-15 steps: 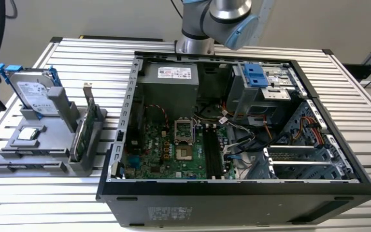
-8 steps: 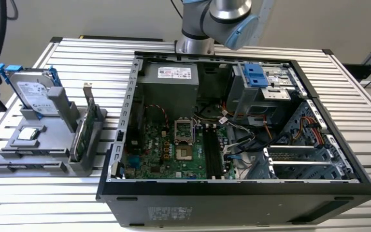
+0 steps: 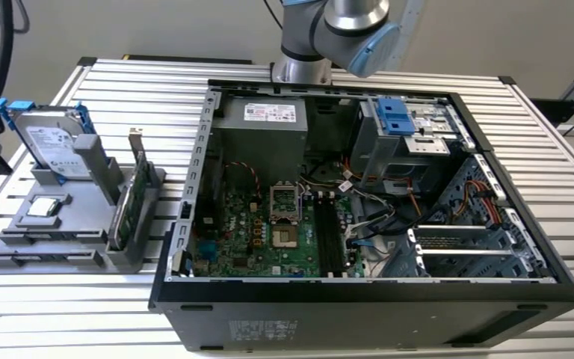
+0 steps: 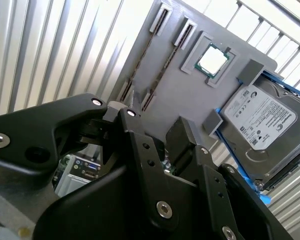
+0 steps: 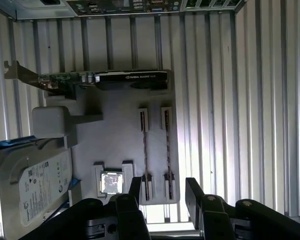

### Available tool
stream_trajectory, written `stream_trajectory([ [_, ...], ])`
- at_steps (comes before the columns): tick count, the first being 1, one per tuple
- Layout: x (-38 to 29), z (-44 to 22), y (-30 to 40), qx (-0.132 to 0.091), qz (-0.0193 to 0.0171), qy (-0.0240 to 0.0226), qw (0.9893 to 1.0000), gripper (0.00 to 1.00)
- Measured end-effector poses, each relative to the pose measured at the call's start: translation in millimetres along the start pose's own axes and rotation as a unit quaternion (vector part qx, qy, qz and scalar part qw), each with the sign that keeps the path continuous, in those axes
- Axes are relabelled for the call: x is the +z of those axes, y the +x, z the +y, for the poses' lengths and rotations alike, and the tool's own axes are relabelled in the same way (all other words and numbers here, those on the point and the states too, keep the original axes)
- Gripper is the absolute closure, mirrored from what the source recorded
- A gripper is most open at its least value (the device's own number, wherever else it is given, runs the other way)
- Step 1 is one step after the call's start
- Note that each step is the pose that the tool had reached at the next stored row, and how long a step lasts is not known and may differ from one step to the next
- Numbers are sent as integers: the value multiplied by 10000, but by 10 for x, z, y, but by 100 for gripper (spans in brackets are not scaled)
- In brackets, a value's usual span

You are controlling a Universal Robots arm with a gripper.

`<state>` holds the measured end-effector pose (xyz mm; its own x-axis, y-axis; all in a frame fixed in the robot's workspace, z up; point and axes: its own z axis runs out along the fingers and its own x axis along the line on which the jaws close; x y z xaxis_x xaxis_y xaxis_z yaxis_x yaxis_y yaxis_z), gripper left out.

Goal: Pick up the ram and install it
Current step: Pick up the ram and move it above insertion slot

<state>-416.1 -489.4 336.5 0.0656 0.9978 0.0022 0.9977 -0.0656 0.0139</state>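
— At the exterior view's left, what does the grey holder carry?
— Item: hard drive, blue rails, upright. Item: green expansion card, on edge. Item: processor, flat. Item: the ram, a thin dark stick on edge in a long slot beside the processor.
— And the gripper?
— Above the slot end of the holder; fingers spread, nothing between them.
— Centre of the exterior view?
— Open computer case, motherboard exposed
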Motion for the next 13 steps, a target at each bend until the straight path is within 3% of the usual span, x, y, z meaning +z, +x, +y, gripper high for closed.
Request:
stream_trajectory([
  [13, 57, -1, 0, -116, 1, 0, 9999, 0],
])
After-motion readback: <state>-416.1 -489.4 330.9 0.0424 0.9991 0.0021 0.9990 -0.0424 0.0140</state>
